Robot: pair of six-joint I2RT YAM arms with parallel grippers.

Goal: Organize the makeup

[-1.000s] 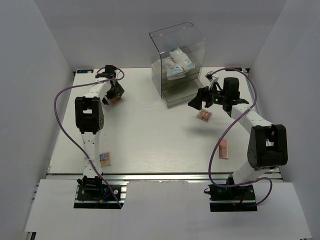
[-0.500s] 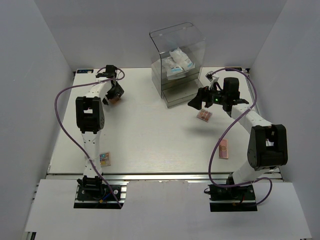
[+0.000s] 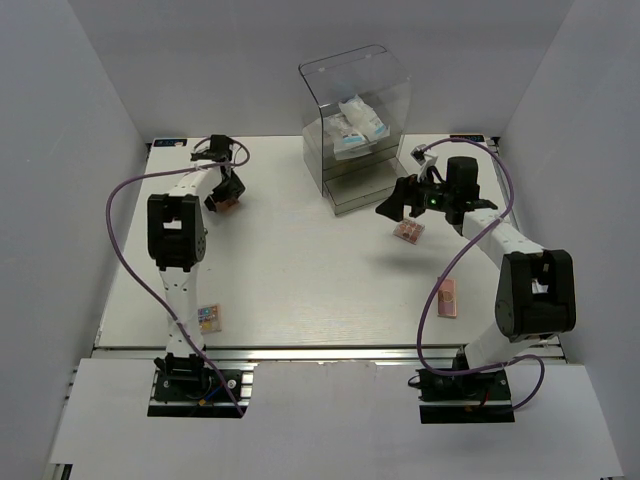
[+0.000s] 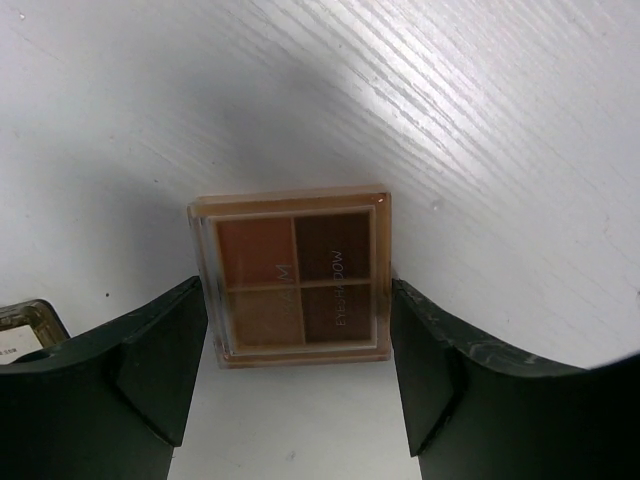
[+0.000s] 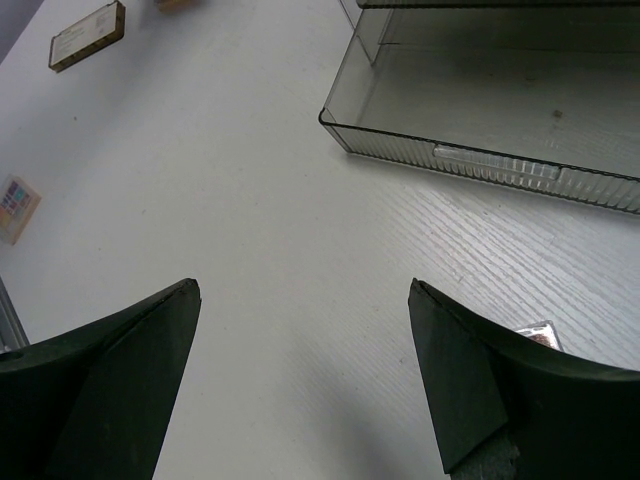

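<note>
Your left fingers [image 4: 130, 370] flank the square tan eyeshadow palette [image 4: 290, 275] lying flat on the white bench [image 4: 480, 120], grip or gap you cannot tell, so a shallow pinch on its thin edges could flip it loose.

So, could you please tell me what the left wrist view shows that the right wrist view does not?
Only the left wrist view shows the four-pan eyeshadow palette, lying between the fingers of the left end effector. Only the right wrist view shows the clear pulled-out drawer and a colourful palette at the left edge. Both show the white table and dark fingers standing apart.
</note>
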